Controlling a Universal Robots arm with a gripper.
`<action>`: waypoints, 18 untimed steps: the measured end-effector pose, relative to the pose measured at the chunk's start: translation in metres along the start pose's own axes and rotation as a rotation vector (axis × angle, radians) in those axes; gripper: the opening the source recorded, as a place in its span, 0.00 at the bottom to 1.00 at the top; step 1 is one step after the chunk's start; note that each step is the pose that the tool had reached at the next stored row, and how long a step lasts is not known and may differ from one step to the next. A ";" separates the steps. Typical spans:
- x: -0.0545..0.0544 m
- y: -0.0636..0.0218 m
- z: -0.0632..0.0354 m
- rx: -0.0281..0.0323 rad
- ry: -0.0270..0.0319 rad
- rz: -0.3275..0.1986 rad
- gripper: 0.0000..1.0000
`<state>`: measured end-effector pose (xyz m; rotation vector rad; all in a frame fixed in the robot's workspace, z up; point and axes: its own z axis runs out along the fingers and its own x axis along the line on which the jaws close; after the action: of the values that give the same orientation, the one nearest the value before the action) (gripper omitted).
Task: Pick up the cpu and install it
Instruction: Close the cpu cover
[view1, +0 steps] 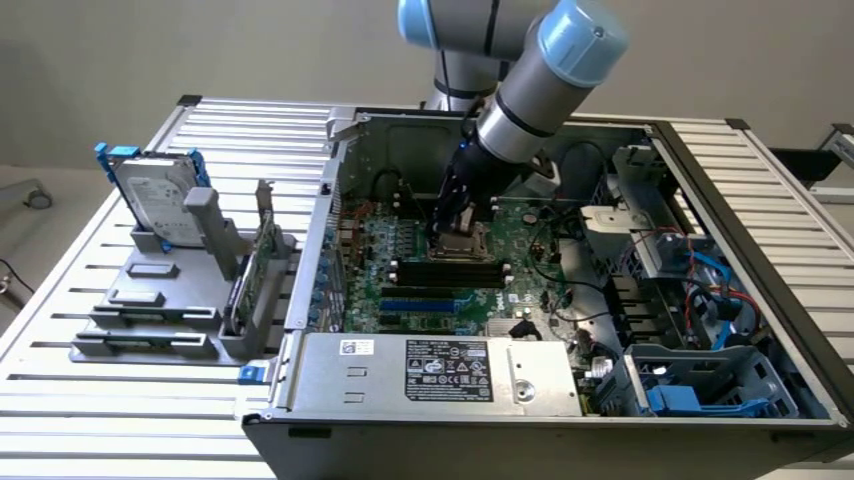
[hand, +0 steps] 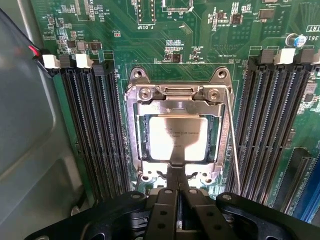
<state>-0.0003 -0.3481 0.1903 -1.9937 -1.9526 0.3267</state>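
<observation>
1. A blue-jointed robot arm reaches down into an open computer case that lies on its side on a slatted metal counter, seen here in the exterior view.
2. The end effector has its two dark fingers pressed together with no gap between them and nothing gripped. The tips hang over the near edge of the socket frame.
3. The cpu, a small square chip with a pale silver top, lies flat inside that frame on the green motherboard. The metal rim surrounds it on all four sides.
4. The fingertips are just beside the chip's near edge and cast a long shadow on its top (whether they touch the metal cannot be told).
5. A thin wire lever runs along one side of the frame, and banks of black memory slots flank the socket on both sides.
6. On the exterior view's left, well apart from the case, a silver hard drive with blue brackets stands upright in a grey holder on the counter.
</observation>
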 end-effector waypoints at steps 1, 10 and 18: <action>0.000 0.0002 0.0007 0.0002 0.0000 0.001 0.11; 0.000 -0.0030 -0.0051 -0.0011 0.0063 0.010 0.11; 0.000 -0.0022 -0.0029 -0.0016 0.0083 0.016 0.11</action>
<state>-0.0012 -0.3481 0.1938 -2.0100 -1.9329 0.3205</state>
